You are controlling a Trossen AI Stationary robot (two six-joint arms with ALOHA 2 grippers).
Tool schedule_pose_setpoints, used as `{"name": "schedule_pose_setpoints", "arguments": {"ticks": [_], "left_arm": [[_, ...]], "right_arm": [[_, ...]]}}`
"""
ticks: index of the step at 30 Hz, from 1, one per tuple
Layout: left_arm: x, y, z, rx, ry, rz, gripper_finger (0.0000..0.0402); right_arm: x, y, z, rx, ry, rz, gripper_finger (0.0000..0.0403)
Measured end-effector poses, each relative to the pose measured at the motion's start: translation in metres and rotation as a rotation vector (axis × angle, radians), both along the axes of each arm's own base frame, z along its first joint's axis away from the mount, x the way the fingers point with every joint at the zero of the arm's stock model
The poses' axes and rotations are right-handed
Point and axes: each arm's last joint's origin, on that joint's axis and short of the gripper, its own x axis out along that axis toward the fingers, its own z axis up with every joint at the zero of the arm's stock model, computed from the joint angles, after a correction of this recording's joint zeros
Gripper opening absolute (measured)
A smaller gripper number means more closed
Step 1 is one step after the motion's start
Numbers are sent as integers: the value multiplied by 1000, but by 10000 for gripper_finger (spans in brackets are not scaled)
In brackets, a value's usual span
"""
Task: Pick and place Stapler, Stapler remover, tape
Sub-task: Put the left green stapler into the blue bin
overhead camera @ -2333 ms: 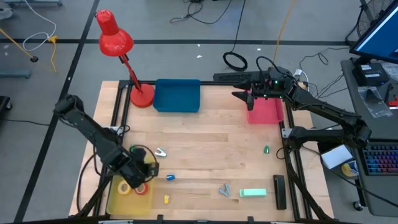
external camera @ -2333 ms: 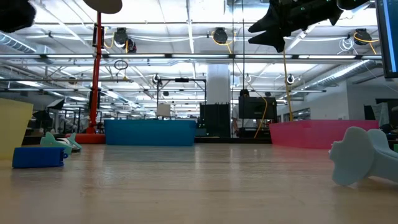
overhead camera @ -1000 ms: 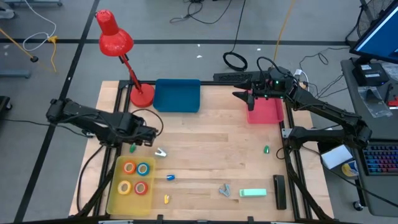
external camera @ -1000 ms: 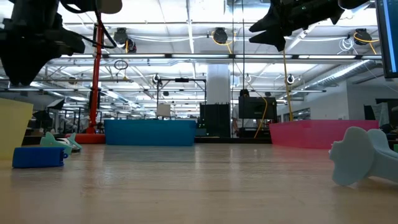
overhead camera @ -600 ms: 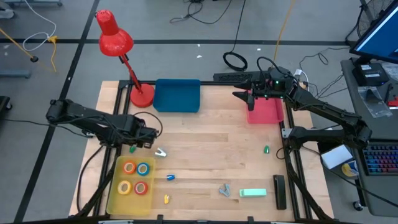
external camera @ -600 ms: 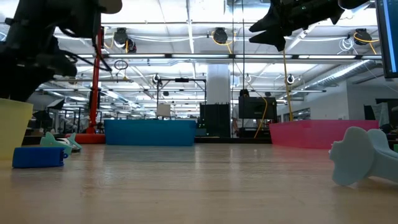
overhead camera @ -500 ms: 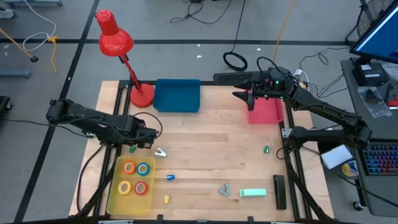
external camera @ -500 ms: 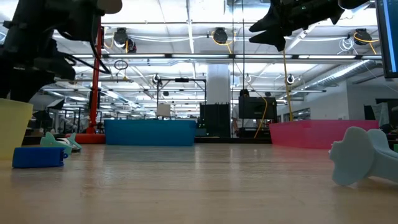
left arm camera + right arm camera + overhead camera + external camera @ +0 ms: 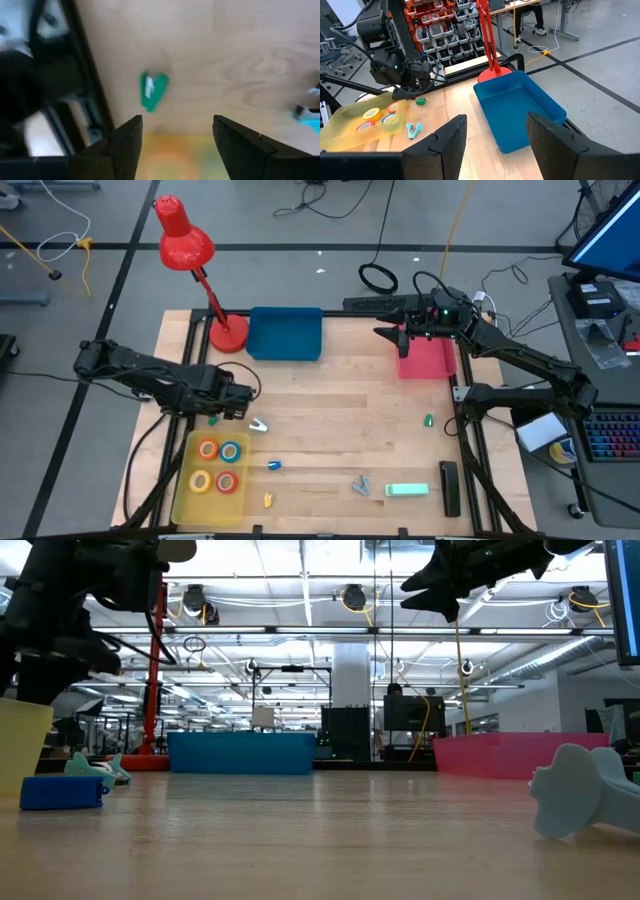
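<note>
Wooden table (image 9: 330,410) carrying blue bin (image 9: 285,334), pink bin (image 9: 426,359) and yellow tray (image 9: 190,482). Four tape rolls (image 9: 217,464) lying inside that tray: orange, blue, yellow, red. Mint stapler (image 9: 407,490) near the front edge, grey-blue staple remover (image 9: 360,485) just beside it. Left gripper (image 9: 238,409) above the tray's far edge, jaws wide, empty. Right gripper (image 9: 392,332) over the pink bin, jaws apart, empty.

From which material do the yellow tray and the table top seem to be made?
The yellow tray looks like thin, slightly translucent plastic: in the right wrist view the table shows faintly through its walls and its rim is glossy. The table top seems to be light wood with a smooth finish: parallel plank seams and grain lines show in the high view.
</note>
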Motion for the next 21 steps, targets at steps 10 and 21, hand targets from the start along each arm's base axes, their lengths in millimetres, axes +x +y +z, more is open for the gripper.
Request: {"name": "schedule_pose_setpoints", "arguments": {"ticks": [10, 21], "left_arm": [[3, 13, -1, -48, -2, 161, 243], [20, 34, -2, -28, -202, 242, 244]], "right_arm": [[0, 0, 0, 0, 0, 0, 196], [0, 0, 0, 7, -1, -1, 196]]}}
